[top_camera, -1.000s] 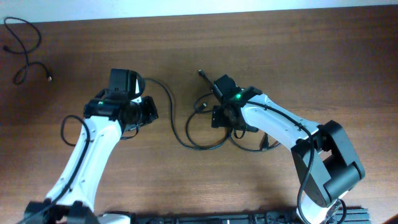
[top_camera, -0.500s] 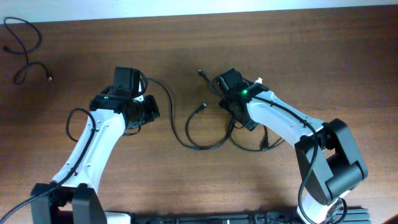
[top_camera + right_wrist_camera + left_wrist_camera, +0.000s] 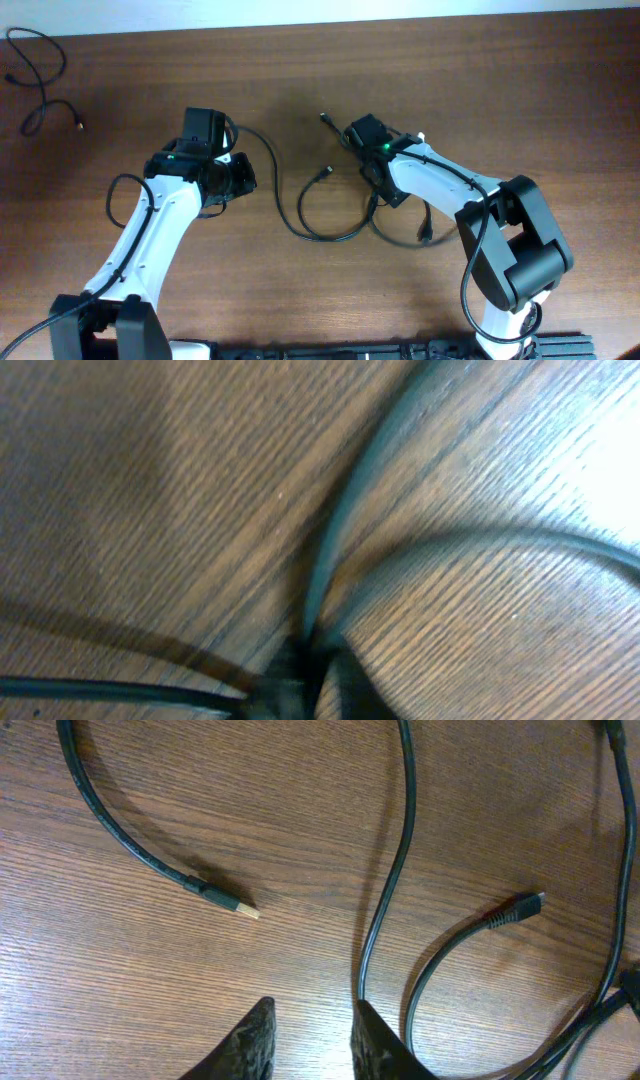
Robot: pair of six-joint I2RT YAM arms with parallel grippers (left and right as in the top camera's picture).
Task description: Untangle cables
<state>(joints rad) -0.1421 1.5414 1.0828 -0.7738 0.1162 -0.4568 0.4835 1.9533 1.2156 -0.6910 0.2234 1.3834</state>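
Cables [image 3: 388, 885]: thin black loops lying crossed over one another mid-worktop [image 3: 500, 90], between the two arms.
Left tool [image 3: 315, 1042]: partly open over bare wood, nothing between its fingers; one of the cables runs just beside its right finger.
Right tool [image 3: 305, 685]: low over the tangle, pinched closed on one of the cables.
Gold-tipped plug [image 3: 228, 903]: lying free, apart from the left tool.

R gripper [image 3: 308, 682]: was wide open, now pinched shut on cable [image 3: 345, 530]. L gripper [image 3: 312, 1035]: was shut, now fingers slightly apart, gap empty. R arm elbow [image 3: 520, 235]: shifted toward table centre.
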